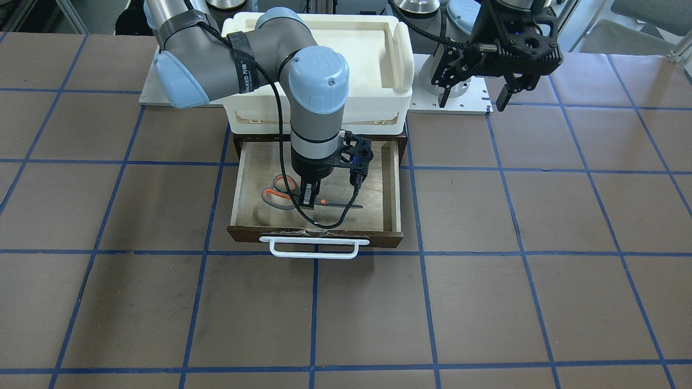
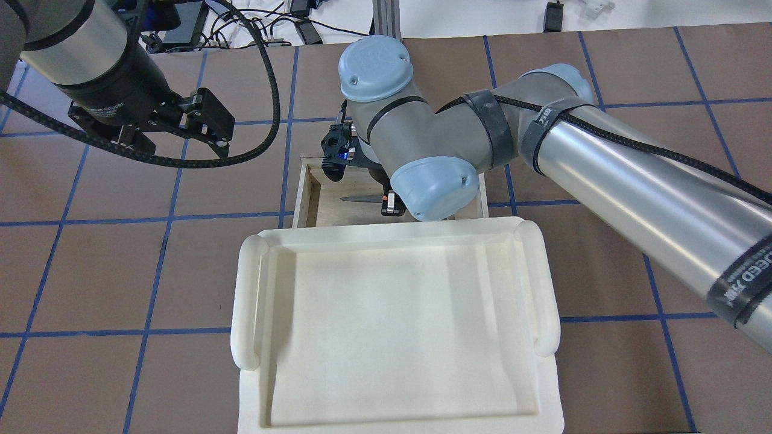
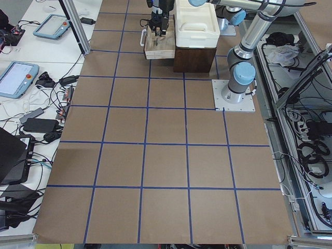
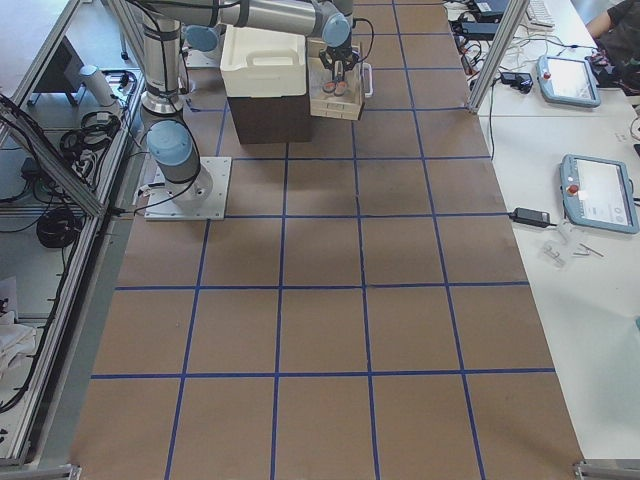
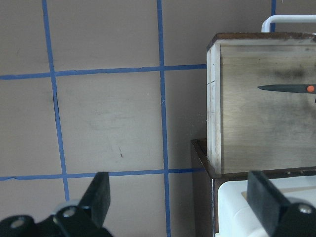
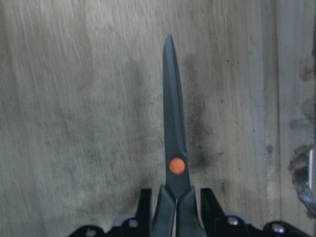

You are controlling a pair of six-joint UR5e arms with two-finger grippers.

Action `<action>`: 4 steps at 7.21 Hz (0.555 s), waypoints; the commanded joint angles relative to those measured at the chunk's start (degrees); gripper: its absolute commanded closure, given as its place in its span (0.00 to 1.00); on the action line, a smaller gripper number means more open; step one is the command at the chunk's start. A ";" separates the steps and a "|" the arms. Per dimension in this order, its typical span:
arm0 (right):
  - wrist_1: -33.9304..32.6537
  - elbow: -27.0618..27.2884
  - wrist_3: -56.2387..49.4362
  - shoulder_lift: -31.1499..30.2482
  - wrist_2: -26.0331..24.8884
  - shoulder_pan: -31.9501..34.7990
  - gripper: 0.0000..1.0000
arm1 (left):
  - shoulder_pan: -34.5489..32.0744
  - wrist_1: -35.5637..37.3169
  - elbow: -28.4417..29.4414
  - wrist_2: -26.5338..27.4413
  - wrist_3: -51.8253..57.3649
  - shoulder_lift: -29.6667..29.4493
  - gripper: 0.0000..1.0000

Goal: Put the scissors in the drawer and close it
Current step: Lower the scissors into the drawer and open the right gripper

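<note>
The drawer [image 1: 373, 183] stands pulled out from under the white tray [image 2: 392, 325], and its dark front with the white handle [image 1: 292, 254] points away from the robot. The scissors [image 6: 173, 123] are inside the drawer, low over its light wooden bottom, with the blades together. In the front-facing view the blades point to the right side of the picture and the loop handles to the left. The right end effector [image 1: 309, 195] reaches down into the drawer from above. Its fingers are narrow and press on both sides of the scissors, just behind the orange pivot dot, so it holds them there. The left end effector [image 1: 473, 100] hangs above the worktop [image 1: 540, 297] beside the cabinet, well apart from the drawer. Its two fingers are spread wide and there is nothing between them.
</note>
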 commanded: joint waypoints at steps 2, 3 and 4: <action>2.40 -3.13 0.51 -1.58 1.69 -1.47 0.01 | -0.09 0.34 0.00 -0.14 0.51 -0.29 0.00; 7.29 -5.85 -0.10 -3.15 1.43 -3.74 0.01 | -0.09 0.86 0.00 -0.23 0.51 -1.16 0.00; 10.47 -7.96 -0.19 -5.61 1.69 -8.03 0.01 | -0.18 2.00 0.09 -0.15 0.60 -2.13 0.00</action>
